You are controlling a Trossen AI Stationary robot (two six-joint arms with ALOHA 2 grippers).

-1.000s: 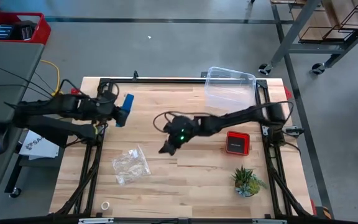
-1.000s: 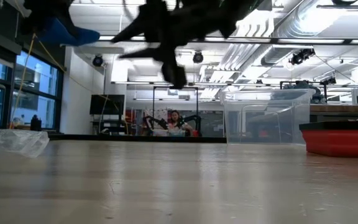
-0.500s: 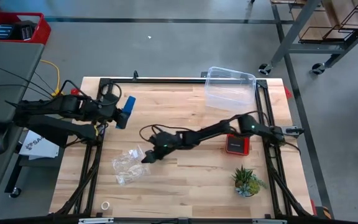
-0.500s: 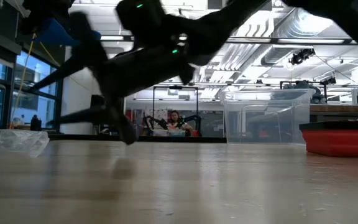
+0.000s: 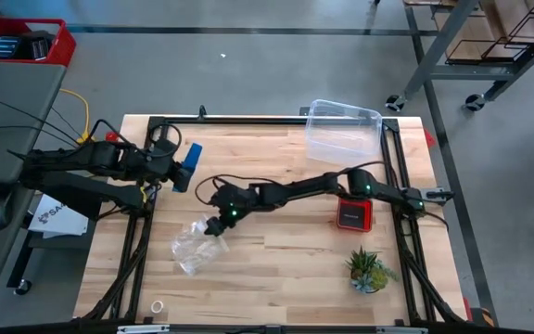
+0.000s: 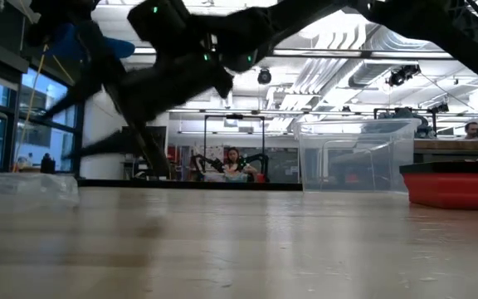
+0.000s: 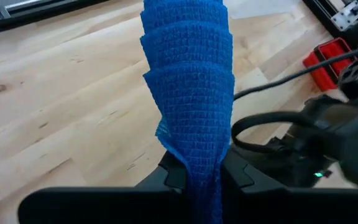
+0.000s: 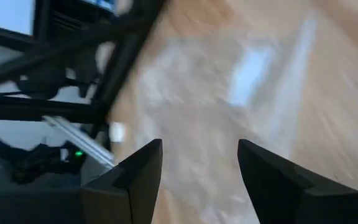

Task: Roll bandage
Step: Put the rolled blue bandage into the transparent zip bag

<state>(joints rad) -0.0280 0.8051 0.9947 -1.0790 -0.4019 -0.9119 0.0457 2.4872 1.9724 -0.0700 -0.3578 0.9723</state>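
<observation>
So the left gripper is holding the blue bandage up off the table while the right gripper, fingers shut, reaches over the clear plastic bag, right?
Not quite: the right gripper's fingers are open, with a clear gap between them in the right wrist view. The rest holds: the left gripper holds the blue bandage off the table, and the right reaches over the clear plastic bag.

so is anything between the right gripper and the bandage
Nothing visible. The bandage is pinched in the left gripper, held above the table's left rear. The right gripper, open, is over the clear plastic bag; only bare table lies between them.
</observation>
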